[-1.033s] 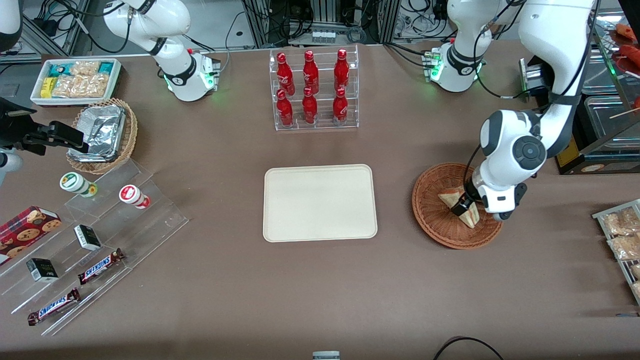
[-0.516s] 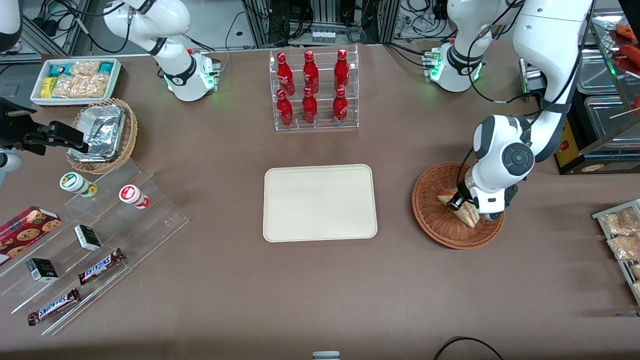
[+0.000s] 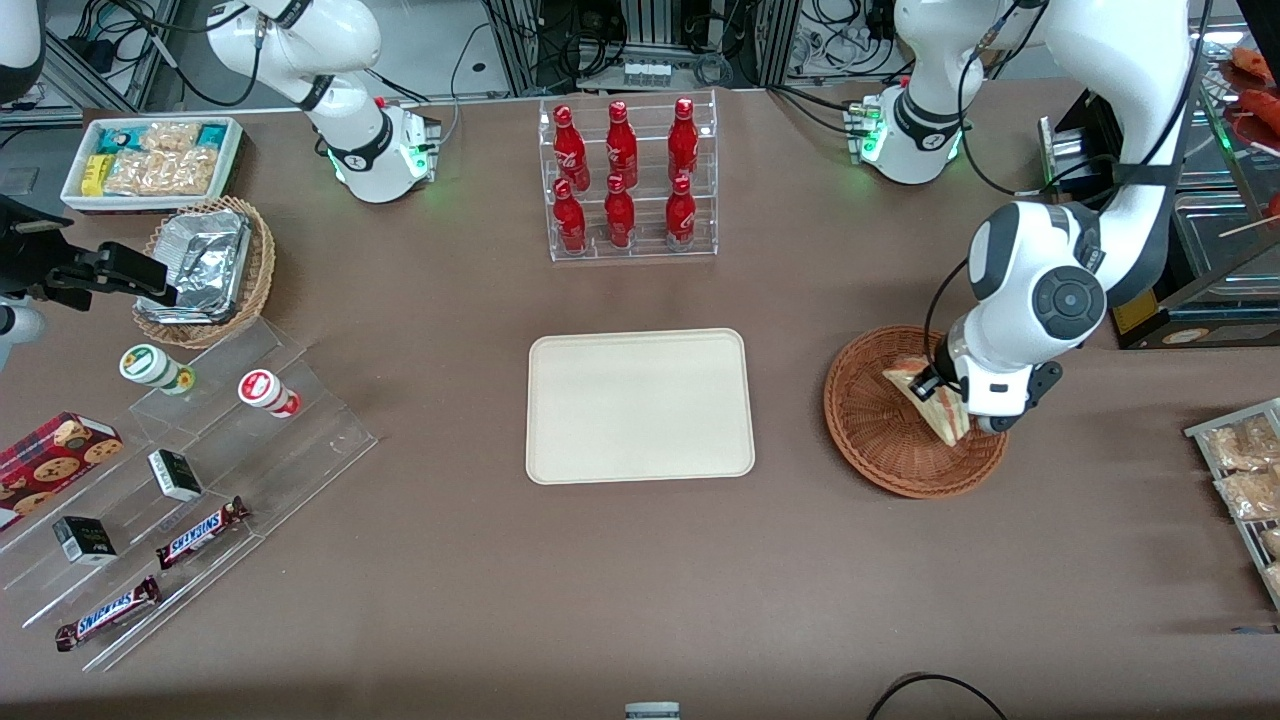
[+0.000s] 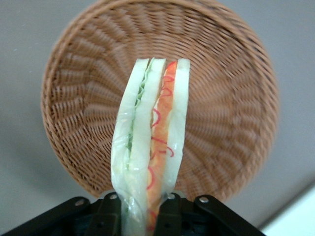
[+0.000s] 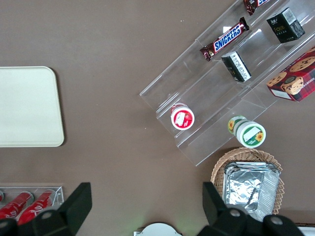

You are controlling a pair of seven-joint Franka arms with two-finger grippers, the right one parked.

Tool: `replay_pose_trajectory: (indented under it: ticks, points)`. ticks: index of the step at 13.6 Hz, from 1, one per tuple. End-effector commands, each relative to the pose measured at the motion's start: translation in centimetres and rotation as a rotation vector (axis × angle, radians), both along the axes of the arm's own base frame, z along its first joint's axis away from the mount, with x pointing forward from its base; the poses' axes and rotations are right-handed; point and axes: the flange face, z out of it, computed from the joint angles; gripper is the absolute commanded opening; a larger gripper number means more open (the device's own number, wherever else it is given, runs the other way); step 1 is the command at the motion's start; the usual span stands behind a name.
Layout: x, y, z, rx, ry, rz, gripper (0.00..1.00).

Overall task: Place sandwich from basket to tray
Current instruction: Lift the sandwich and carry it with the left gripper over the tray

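Observation:
My gripper (image 3: 938, 392) is closing on the sandwich (image 3: 925, 399), a plastic-wrapped triangular wedge with red-orange, green and white layers. It rests in the round reddish-brown wicker basket (image 3: 880, 440). In the left wrist view the sandwich (image 4: 152, 142) stands on edge between my black fingers (image 4: 109, 216), with the basket (image 4: 231, 113) below it and nothing else in it. The cream-beige tray (image 3: 640, 405) lies flat at the table's middle, beside the basket toward the parked arm's end, with nothing on it. The tray (image 5: 27, 105) also shows in the right wrist view.
A clear rack of red bottles (image 3: 628, 180) stands farther from the front camera than the tray. Toward the parked arm's end are a tan basket with foil containers (image 3: 205, 265), a white snack bin (image 3: 150, 160) and a clear stepped shelf of snacks (image 3: 190, 480). Packaged snacks (image 3: 1240, 470) lie at the working arm's end.
The gripper has gone from open to closing on the sandwich, with the wedge still resting in the basket. The arm's wrist has swung upward and slightly away from the front camera.

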Motion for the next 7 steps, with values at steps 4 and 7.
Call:
replay_pose_trajectory:
  ticks: [4,7]
  points:
    - [-0.8,-12.1,0.5,-0.028,0.007,-0.352,0.0]
    - [-1.1,-19.7,-1.0,-0.055,0.004,-0.481,0.0]
